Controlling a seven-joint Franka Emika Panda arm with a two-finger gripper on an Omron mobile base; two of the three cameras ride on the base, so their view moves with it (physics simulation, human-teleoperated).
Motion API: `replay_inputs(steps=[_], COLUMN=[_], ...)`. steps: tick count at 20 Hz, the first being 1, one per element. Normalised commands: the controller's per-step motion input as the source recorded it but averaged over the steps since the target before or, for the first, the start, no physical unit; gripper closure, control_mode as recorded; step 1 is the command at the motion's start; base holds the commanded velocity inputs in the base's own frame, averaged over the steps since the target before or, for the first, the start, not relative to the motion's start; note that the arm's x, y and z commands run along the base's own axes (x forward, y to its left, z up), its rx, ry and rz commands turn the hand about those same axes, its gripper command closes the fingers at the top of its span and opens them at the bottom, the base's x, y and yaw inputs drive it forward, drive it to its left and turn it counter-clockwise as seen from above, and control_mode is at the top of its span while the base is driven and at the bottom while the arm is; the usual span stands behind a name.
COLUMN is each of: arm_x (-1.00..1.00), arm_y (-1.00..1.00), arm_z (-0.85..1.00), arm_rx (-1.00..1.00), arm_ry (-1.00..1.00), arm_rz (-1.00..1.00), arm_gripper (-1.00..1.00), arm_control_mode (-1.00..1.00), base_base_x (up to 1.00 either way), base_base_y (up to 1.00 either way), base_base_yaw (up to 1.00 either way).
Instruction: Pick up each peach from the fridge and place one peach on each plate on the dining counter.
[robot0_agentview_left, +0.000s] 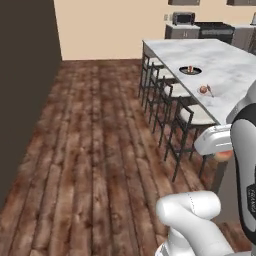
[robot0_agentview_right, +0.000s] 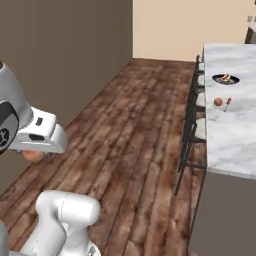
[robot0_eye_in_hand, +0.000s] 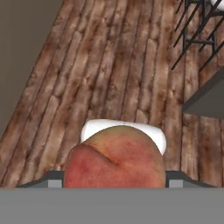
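Left base view: the pincer (robot0_agentview_left: 223, 154) hangs low at the near right, beside the near end of the marble tabletop (robot0_agentview_left: 235, 70), with a peach (robot0_agentview_left: 223, 155) peeking out beneath the white hand. On the tabletop a black plate (robot0_agentview_left: 190, 70) carries something reddish; nearer, a second peach (robot0_agentview_left: 203, 90) lies just beside a small stick-like item (robot0_agentview_left: 210, 91). Dark-framed stools (robot0_agentview_left: 170, 105) line the tabletop's left side over the wood floor (robot0_agentview_left: 90, 150).

Right base view: the pincer (robot0_agentview_right: 34, 154) sits at the near left, the held peach (robot0_agentview_right: 34, 155) under it. Far right, the plate (robot0_agentview_right: 225, 79) and the other peach (robot0_agentview_right: 218, 102) rest on the tabletop (robot0_agentview_right: 235, 135).

Hand view: the peach (robot0_eye_in_hand: 114, 157) is clamped between the pincer's fingers, above the floor (robot0_eye_in_hand: 109, 65).
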Motion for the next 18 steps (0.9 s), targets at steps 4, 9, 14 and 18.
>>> replay_inputs(steps=[4, 9, 14, 18], arm_x=[0.0, 0.0, 0.0, 0.0], arm_y=[0.0, 0.0, 0.0, 0.0], arm_z=[0.0, 0.0, 0.0, 0.0], arm_rx=[0.0, 0.0, 0.0, 0.0], arm_ry=[0.0, 0.0, 0.0, 0.0], arm_rz=[0.0, 0.0, 0.0, 0.0], arm_gripper=[1.0, 1.0, 1.0, 1.0], arm_control_mode=[1.0, 1.0, 1.0, 1.0], base_base_x=[1.0, 1.0, 1.0, 1.0], base_base_y=[0.91, 0.82, 0.79, 0.78], base_base_yaw=[-0.55, -0.58, -0.56, -0.57])
